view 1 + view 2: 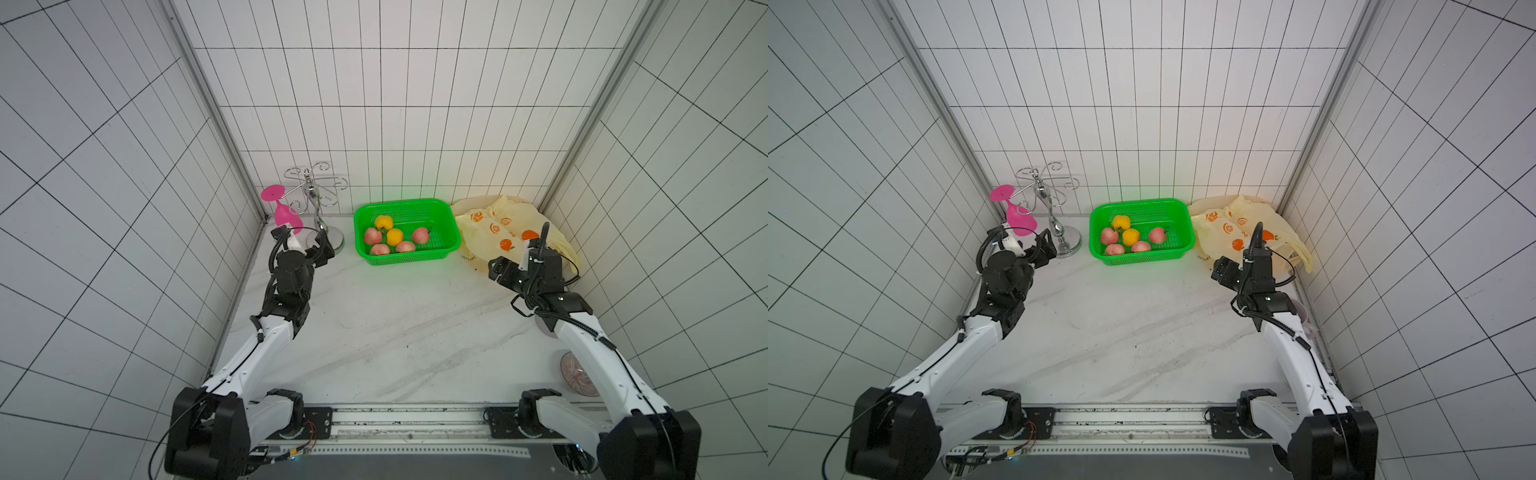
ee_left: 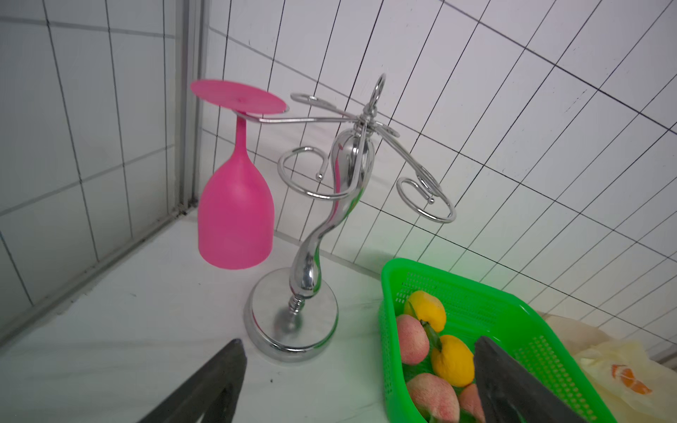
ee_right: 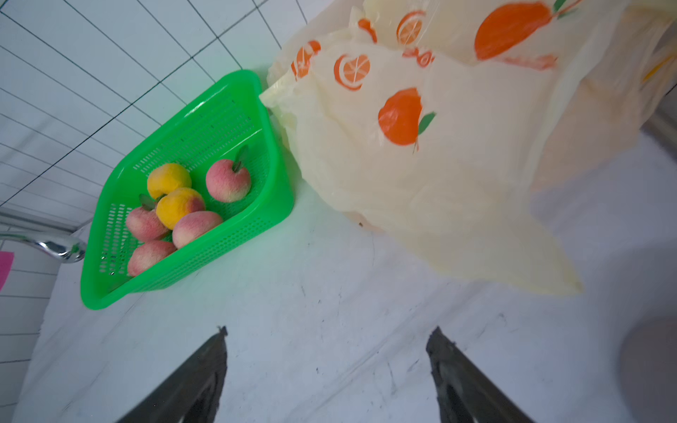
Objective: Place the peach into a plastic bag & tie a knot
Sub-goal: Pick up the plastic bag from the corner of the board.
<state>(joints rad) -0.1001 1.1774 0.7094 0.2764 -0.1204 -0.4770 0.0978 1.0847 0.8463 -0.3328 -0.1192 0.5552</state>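
Seen lying in green basket [image 1: 399,203]: peaches [image 1: 372,235], with bag [image 1: 490,239] spread just beside it. Caught wide apart and empty in wrist views: left gripper [image 2: 359,340] by rack [image 2: 311,256] (pink glass [image 2: 236,212] hung upside down), right gripper [image 3: 328,329] near bag.

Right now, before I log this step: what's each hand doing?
Left hand: open, holding nothing.
Right hand: open, holding nothing.
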